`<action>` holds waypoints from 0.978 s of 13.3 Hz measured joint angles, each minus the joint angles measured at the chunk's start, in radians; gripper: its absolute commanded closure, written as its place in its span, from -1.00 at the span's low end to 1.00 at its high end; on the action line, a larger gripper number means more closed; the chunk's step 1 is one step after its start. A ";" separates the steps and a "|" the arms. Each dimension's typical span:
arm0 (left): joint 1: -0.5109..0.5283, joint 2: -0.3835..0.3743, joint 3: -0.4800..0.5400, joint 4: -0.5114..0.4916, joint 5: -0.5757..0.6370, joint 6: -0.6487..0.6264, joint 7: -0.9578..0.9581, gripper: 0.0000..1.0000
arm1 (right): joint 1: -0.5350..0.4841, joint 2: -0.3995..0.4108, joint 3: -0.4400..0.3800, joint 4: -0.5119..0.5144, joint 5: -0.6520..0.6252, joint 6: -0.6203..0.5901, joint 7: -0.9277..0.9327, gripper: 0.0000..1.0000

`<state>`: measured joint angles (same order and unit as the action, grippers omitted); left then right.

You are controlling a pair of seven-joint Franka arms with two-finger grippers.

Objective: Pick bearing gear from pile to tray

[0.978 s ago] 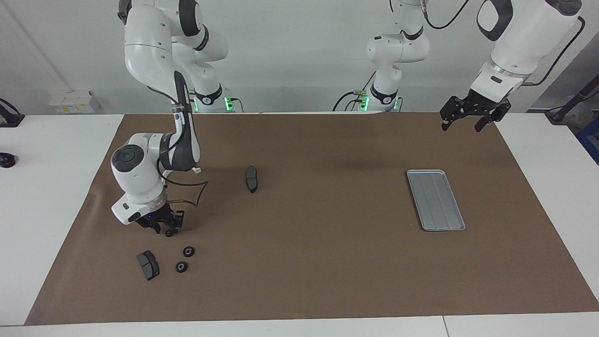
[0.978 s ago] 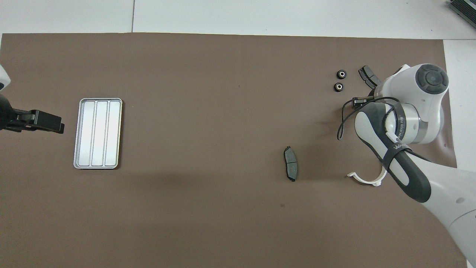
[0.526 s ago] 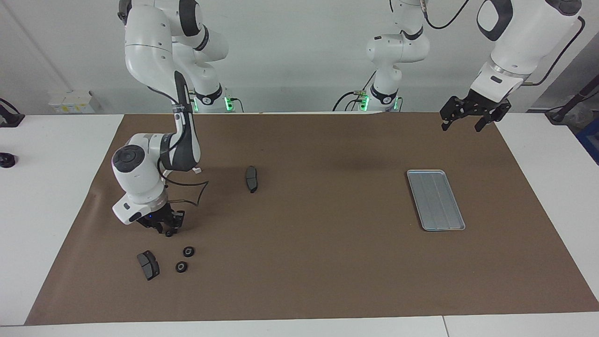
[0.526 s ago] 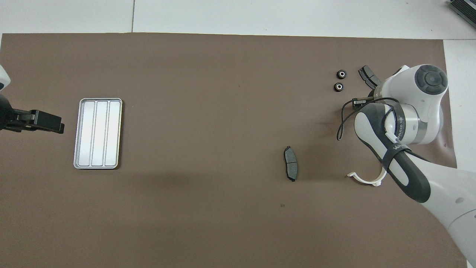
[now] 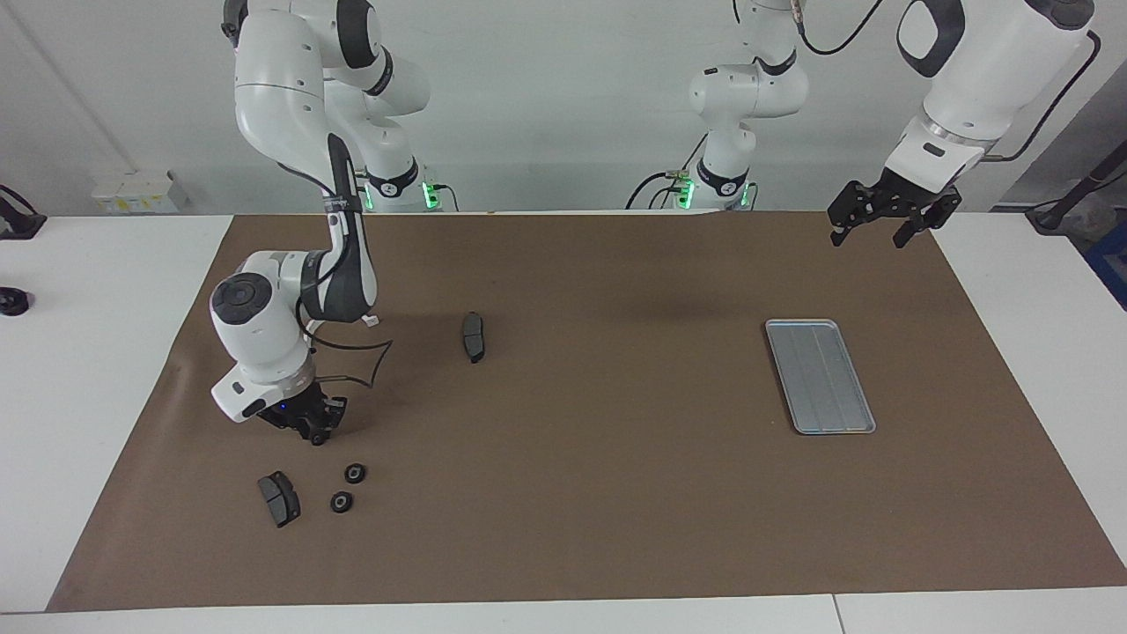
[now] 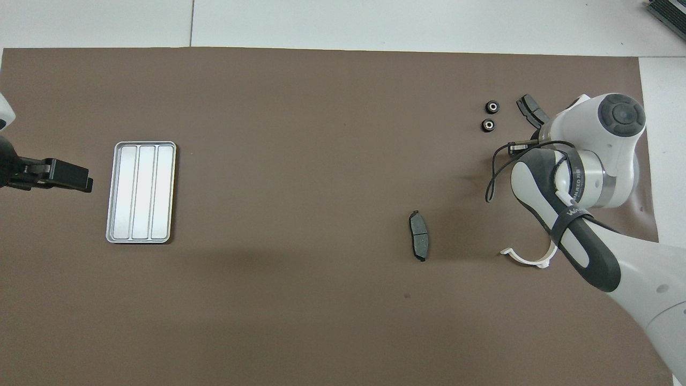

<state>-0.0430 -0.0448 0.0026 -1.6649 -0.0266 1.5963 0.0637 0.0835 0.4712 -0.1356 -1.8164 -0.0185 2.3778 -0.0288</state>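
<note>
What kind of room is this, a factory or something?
Probably a robotics lab, not a factory: two white arms stand at a table under brown paper, with a metal tray, two dark brake pads and two small black rings laid out.

Brightness: both views are bright and evenly lit.
Light source: diffuse, from above; no lamp is in view.
Shadows: soft and faint on the brown tabletop (image 5: pixel 572 493); a blurred dark patch lies beside the right gripper (image 5: pixel 315 429).
Glare: the tray (image 6: pixel 141 192) shines pale, almost white, in the overhead view and duller grey in the facing view.
Focus: sharp across both views; no motion blur.
Distortion: tabletop edges run straight.
</note>
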 measured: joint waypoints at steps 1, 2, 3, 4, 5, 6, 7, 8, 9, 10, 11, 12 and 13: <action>0.000 0.000 0.000 0.000 0.000 0.000 0.000 -1.00 | 0.000 0.000 0.000 0.000 0.000 0.000 0.000 0.64; 0.000 0.000 0.000 -0.001 0.000 0.000 0.000 -1.00 | 0.000 0.000 0.000 0.000 0.000 0.000 0.000 0.69; 0.000 0.000 0.000 -0.001 0.000 0.000 0.000 -1.00 | 0.000 0.000 0.000 0.000 0.000 0.000 0.000 0.71; 0.000 0.000 0.000 -0.001 0.000 0.000 0.000 -1.00 | 0.000 0.000 0.000 0.000 0.000 0.000 0.000 0.74; 0.000 0.000 0.000 -0.001 0.000 0.000 0.000 -1.00 | 0.000 -0.001 0.000 0.001 0.000 0.000 0.000 0.76; 0.000 0.000 0.000 -0.001 0.000 0.001 0.000 -1.00 | 0.002 -0.002 0.000 0.002 0.000 0.000 0.000 0.78; 0.000 0.000 0.000 -0.001 0.000 0.001 0.000 -1.00 | 0.005 -0.006 0.002 0.005 0.000 0.000 0.000 0.78; 0.000 0.000 0.000 -0.001 0.000 0.001 0.000 -1.00 | 0.015 -0.013 0.002 0.008 0.000 0.000 0.000 0.78; 0.000 0.000 0.000 -0.001 0.000 0.001 0.000 -1.00 | 0.031 -0.023 0.003 0.010 0.000 0.000 0.000 0.79; 0.000 0.000 0.000 -0.001 0.000 0.001 0.000 -1.00 | 0.051 -0.032 0.004 0.012 0.000 0.000 0.000 0.79; 0.000 0.000 0.000 -0.001 0.000 0.001 0.000 -1.00 | 0.075 -0.042 0.004 0.016 0.000 0.000 0.000 0.79; 0.000 0.000 0.000 -0.001 0.000 0.001 0.000 -1.00 | 0.101 -0.051 0.005 0.020 0.000 0.000 0.000 0.78; 0.000 0.000 0.000 -0.001 0.000 0.001 0.000 -1.00 | 0.129 -0.058 0.006 0.024 0.000 0.000 0.000 0.78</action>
<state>-0.0430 -0.0450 0.0026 -1.6659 -0.0266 1.5970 0.0638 0.2129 0.4128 -0.1297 -1.7928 -0.0185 2.3782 -0.0284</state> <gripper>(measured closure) 0.000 0.767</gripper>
